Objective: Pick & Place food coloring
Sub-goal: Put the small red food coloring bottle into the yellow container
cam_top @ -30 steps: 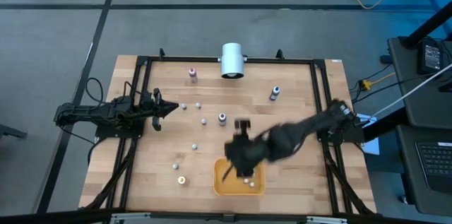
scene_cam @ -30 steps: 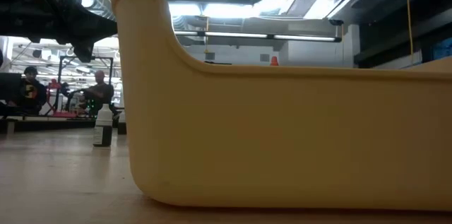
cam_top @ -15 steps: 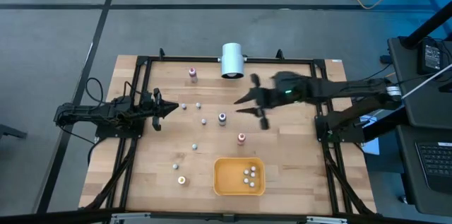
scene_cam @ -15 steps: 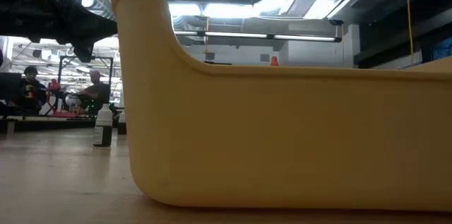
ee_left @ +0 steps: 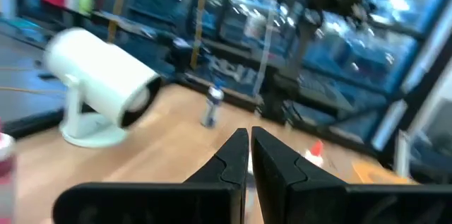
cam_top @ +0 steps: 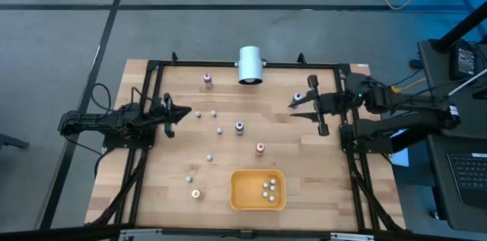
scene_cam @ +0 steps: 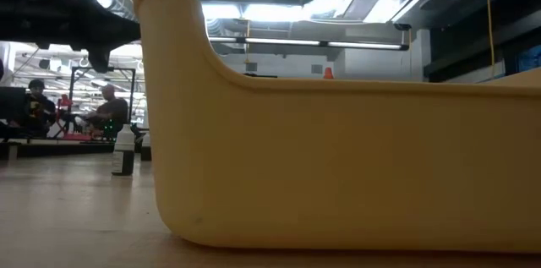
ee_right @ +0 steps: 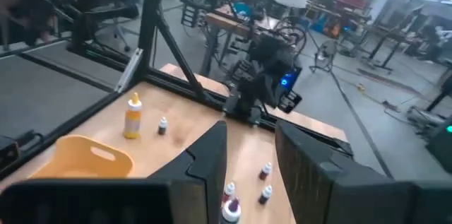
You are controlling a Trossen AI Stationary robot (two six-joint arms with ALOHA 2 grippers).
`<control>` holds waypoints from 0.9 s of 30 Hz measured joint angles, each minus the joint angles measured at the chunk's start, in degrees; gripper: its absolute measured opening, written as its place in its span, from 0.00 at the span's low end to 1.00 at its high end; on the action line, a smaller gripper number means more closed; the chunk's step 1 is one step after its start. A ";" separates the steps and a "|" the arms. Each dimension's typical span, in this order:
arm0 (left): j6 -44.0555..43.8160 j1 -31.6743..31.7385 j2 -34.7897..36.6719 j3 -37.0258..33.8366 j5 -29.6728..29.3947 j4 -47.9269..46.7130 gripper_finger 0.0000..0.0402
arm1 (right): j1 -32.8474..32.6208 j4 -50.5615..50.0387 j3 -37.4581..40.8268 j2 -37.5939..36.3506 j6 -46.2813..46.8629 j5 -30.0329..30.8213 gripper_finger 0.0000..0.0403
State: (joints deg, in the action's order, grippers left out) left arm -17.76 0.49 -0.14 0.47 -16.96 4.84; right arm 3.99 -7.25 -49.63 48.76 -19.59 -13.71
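Tiny food coloring bottles stand scattered upright on the wooden table: a pink-topped one (cam_top: 207, 79), a blue-topped one (cam_top: 297, 98), a dark one (cam_top: 240, 126), a red-topped one (cam_top: 260, 148) and small whitish ones (cam_top: 209, 157). Several more lie in the orange tray (cam_top: 242, 195). My right gripper (cam_top: 292, 109) (ee_right: 251, 131) hangs open over the table's right part, beside the blue-topped bottle, pointing toward the left edge. It holds nothing. A bottle (ee_right: 229, 206) shows low between its fingers. My left gripper (cam_top: 186, 112) (ee_left: 248, 146) waits shut at the left side.
A big white cylinder (cam_top: 250, 65) (ee_left: 99, 90) stands at the far edge. A black frame (cam_top: 152, 66) runs around the table. The tray's wall (scene_cam: 338, 158) fills the low view, with one bottle (scene_cam: 123, 150) beside it. People sit in the room behind.
My right gripper has swung from above the orange tray toward the far edge, then drawn back toward the right edge, and now hangs beside the blue-topped bottle. The left arm has kept still.
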 joint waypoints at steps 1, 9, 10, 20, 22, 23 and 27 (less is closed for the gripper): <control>-0.87 0.00 0.00 0.01 -1.04 1.12 0.04 | 0.53 0.72 1.25 -0.46 0.02 0.02 0.30; -8.18 0.00 0.00 0.00 -10.99 12.59 0.04 | 1.64 10.66 5.76 -0.49 5.37 0.66 0.30; -8.02 -0.02 0.00 0.00 -12.93 13.59 0.04 | 1.73 11.80 5.78 -0.27 5.82 1.83 0.30; -0.83 0.00 -1.66 6.64 -19.88 12.72 0.04 | 3.93 14.83 5.78 -0.03 6.31 7.27 0.30; 1.37 0.00 -4.60 12.16 -19.33 6.71 0.04 | 4.06 14.81 5.78 -0.01 7.21 8.22 0.30; 2.05 0.00 -6.59 15.53 -19.31 2.18 0.04 | 4.06 14.81 5.78 -0.01 7.33 8.93 0.30; 1.46 0.00 -17.40 30.06 -19.09 -20.71 0.04 | 4.06 14.81 5.78 -0.01 7.34 11.20 0.30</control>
State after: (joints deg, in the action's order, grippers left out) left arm -16.30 0.49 -17.54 30.53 -36.05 -15.87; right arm 8.05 7.55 -43.86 48.75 -12.25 -2.51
